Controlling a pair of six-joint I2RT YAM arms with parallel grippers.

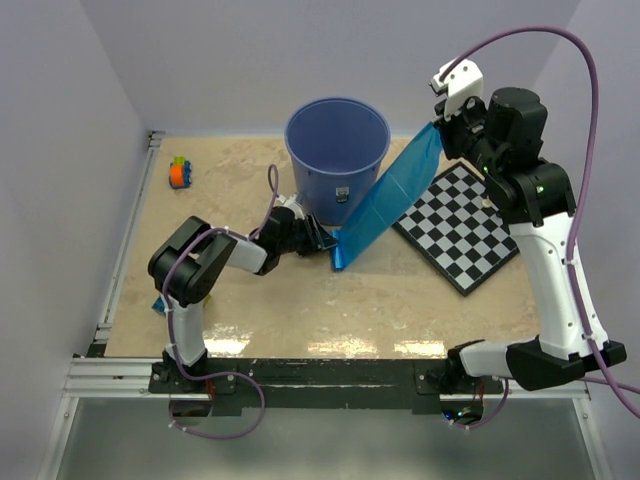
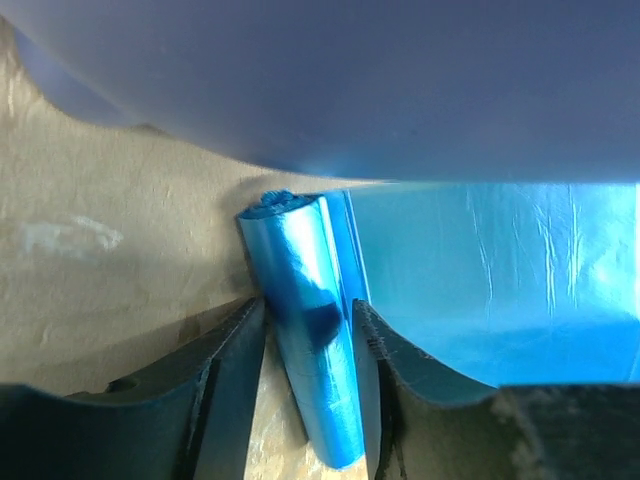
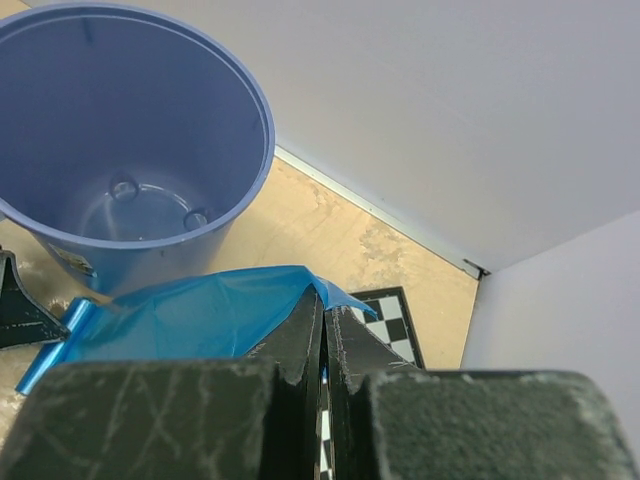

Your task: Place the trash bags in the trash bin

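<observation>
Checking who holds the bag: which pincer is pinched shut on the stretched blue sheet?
The right pincer, raised beside the trash bin, is shut on the trash bag at its top corner. The left pincer sits low on the table, jaws either side of the roll.

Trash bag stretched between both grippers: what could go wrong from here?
1. The bag sheet runs stretched from the shut right gripper, which pinches its top edge, down to the roll between the left gripper's open jaws on the table. More pull could tear the film or slip it free.
2. The roll lies close by the empty trash bin's base, so a tug might nudge or tip the bin.
</observation>
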